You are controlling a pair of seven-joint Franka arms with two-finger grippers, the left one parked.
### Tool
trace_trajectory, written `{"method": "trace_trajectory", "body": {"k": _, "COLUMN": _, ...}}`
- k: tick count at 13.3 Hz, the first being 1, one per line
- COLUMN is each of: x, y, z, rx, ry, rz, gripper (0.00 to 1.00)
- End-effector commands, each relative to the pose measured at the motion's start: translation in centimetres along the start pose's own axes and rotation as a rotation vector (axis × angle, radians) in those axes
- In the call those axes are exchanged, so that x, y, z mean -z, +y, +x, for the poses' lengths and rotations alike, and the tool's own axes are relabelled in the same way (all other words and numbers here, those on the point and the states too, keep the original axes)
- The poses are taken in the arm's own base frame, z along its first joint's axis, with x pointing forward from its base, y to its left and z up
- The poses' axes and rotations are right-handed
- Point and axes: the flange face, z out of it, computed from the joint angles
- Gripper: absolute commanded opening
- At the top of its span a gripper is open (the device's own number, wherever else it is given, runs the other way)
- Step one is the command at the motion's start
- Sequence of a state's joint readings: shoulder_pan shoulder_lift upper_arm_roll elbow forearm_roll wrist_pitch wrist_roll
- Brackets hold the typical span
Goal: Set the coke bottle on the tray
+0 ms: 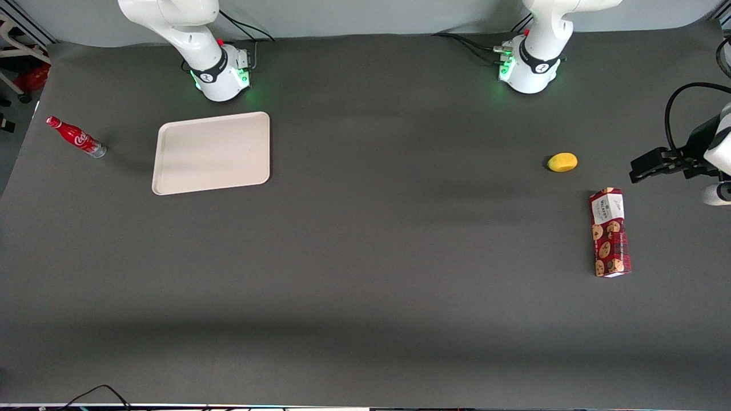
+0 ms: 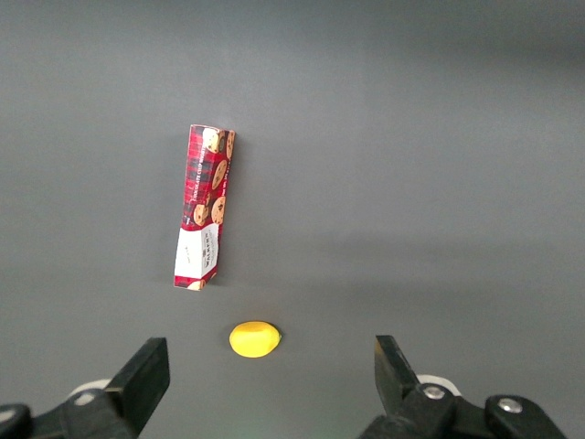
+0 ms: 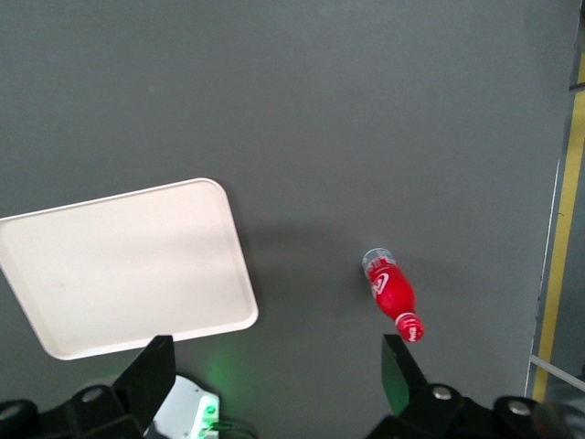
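Note:
The coke bottle (image 1: pixel 74 136) is small, slim and red, with a red cap and a silvery base. It rests on the dark table near the table's edge at the working arm's end, beside the tray and apart from it. It also shows in the right wrist view (image 3: pixel 392 293). The tray (image 1: pixel 211 151) is cream-beige and flat, with nothing on it, and lies in front of the working arm's base; it also shows in the right wrist view (image 3: pixel 128 265). My right gripper (image 3: pixel 277 375) is open and holds nothing. It hangs high above the table, at the working arm's end, well clear of bottle and tray.
A yellow lemon-like fruit (image 1: pixel 562 162) and a red cookie box (image 1: pixel 610 233) lie toward the parked arm's end of the table; both also show in the left wrist view, the fruit (image 2: pixel 254 338) and the box (image 2: pixel 204 207). The table's edge (image 3: pixel 553 229) runs close beside the bottle.

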State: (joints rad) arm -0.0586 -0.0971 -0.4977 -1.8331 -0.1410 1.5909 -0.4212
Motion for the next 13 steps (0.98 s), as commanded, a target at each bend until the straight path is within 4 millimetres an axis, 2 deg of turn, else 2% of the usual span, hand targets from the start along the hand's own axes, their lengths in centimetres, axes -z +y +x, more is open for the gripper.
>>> {"method": "trace_trajectory", "body": {"k": 1, "x": -4.4, "y": 4.0, "z": -3.7, "rx": 0.058, "ry": 0.027, "rz": 0.018, "gripper": 1.0}}
{"method": "trace_trajectory", "body": {"k": 2, "x": -6.1, "y": 5.8, "z": -4.9, "rx": 0.072, "ry": 0.044, "rz": 0.03, "gripper": 1.0}}
{"method": "trace_trajectory", "body": {"k": 4, "x": -10.0, "y": 8.0, "z": -6.7, "rx": 0.08, "ry": 0.069, "rz": 0.048, "gripper": 1.0}}
{"method": "trace_trajectory", "body": {"k": 6, "x": -13.3, "y": 9.5, "z": -8.1, "rx": 0.092, "ry": 0.069, "rz": 0.048, "gripper": 1.0}}
{"method": "trace_trajectory", "body": {"k": 7, "x": -14.3, "y": 10.2, "z": -8.8, "rx": 0.095, "ry": 0.06, "rz": 0.026, "gripper": 1.0}}
{"method": "trace_trajectory", "body": {"k": 9, "x": -16.0, "y": 11.1, "z": -9.6, "rx": 0.097, "ry": 0.072, "rz": 0.016, "gripper": 1.0}}
{"method": "trace_trajectory", "body": {"k": 12, "x": -19.9, "y": 11.4, "z": -11.0, "rx": 0.114, "ry": 0.082, "rz": -0.026, "gripper": 1.0}}
{"method": "trace_trajectory", "body": {"k": 13, "x": -20.4, "y": 11.7, "z": -11.2, "rx": 0.129, "ry": 0.083, "rz": -0.032, "gripper": 1.0}}
